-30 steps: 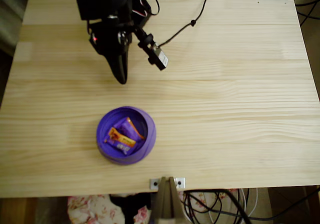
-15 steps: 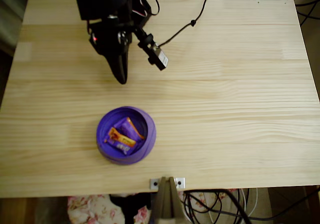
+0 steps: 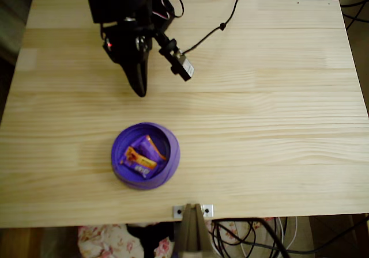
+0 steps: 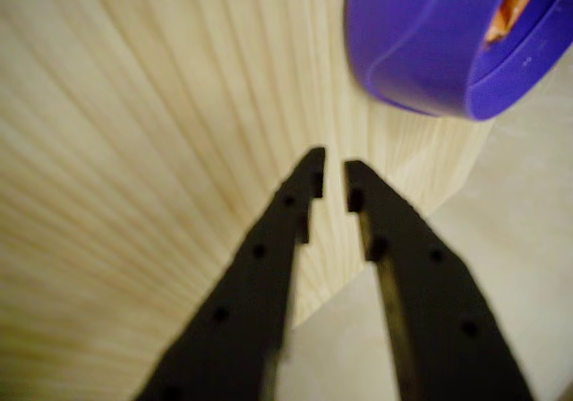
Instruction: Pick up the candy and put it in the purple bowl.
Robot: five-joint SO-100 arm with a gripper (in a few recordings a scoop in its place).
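In the overhead view, the small purple-wrapped candy bar with orange ends (image 3: 141, 156) lies inside the round violet-purple plastic bowl (image 3: 170, 145), which sits on the pale wooden desk (image 3: 259, 108) near its front edge, left of centre. The black two-finger end effector (image 3: 139, 88) hangs over the desk left of centre, a short way behind the bowl. In the wrist view its fingers (image 4: 295, 206) are empty, tips nearly together with a narrow gap, the bowl (image 4: 421, 43) beyond them.
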